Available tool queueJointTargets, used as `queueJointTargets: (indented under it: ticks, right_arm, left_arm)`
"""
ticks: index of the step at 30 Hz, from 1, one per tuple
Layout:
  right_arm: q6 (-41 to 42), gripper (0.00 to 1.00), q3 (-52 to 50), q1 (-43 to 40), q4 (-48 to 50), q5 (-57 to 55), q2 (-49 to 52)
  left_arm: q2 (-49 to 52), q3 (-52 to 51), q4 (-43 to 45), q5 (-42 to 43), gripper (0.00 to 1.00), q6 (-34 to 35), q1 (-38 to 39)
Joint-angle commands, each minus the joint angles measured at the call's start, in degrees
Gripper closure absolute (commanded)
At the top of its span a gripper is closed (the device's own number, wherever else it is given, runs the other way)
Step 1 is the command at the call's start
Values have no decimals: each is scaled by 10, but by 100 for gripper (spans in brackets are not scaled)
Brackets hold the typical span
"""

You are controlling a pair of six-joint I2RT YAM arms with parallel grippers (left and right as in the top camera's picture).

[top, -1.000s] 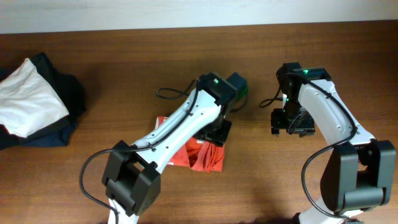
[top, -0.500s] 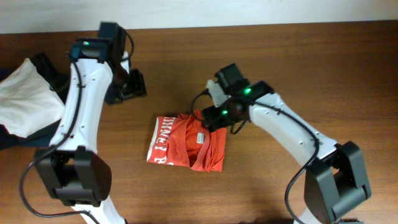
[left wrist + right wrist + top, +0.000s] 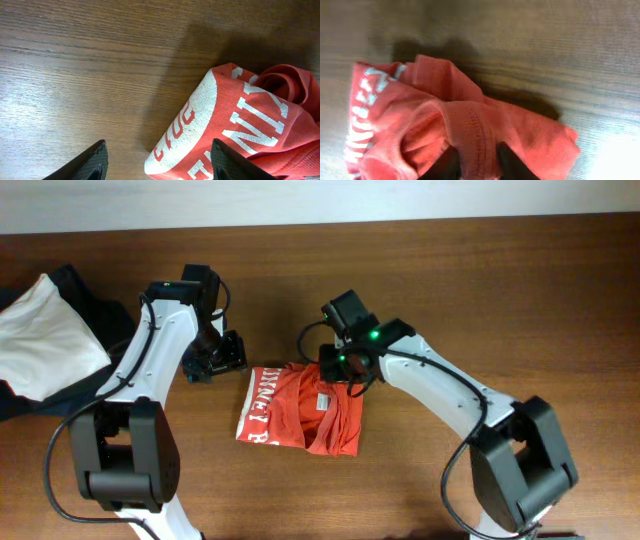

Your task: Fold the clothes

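The orange-red T-shirt (image 3: 300,412) with white block lettering lies bunched in a rough square at the table's middle. My left gripper (image 3: 228,360) is open just off its back left corner. In the left wrist view the gripper (image 3: 160,164) has its jaws wide apart, low over the table, with the shirt's lettered corner (image 3: 200,125) between them. My right gripper (image 3: 338,372) is moving above the shirt's back edge. In the right wrist view the gripper (image 3: 476,161) is part open and closing over a ribbed fold of the shirt (image 3: 470,125), likely the collar.
A white folded garment (image 3: 45,340) lies on a dark navy garment (image 3: 112,330) at the far left. The wooden table (image 3: 520,300) ends at a pale wall along the back.
My left arm swung off the shirt to the back left, then came back down beside its left corner. My right arm came in from the right and is closing above the shirt's back edge.
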State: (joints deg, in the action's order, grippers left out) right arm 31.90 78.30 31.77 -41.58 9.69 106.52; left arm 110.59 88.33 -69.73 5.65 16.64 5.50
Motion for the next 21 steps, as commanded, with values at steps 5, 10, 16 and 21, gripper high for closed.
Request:
queueJointTargets:
  ticks: [5,10,16,21]
  right_arm:
    - [29,89,2,-56,-114,-134,3]
    - [-2,39,2,-88,-188,-175,4]
    - [-16,38,2,-85,-283,-81,-52]
    - [-31,37,2,7,-273,-12,-64]
  left_arm:
    - [-5,-3,1,8,35,-13,0]
    - [-5,-3,0,11,35,-13,0]
    - [-5,-3,28,89,35,-61,1]
    - [-4,-3,54,111,31,-82,27]
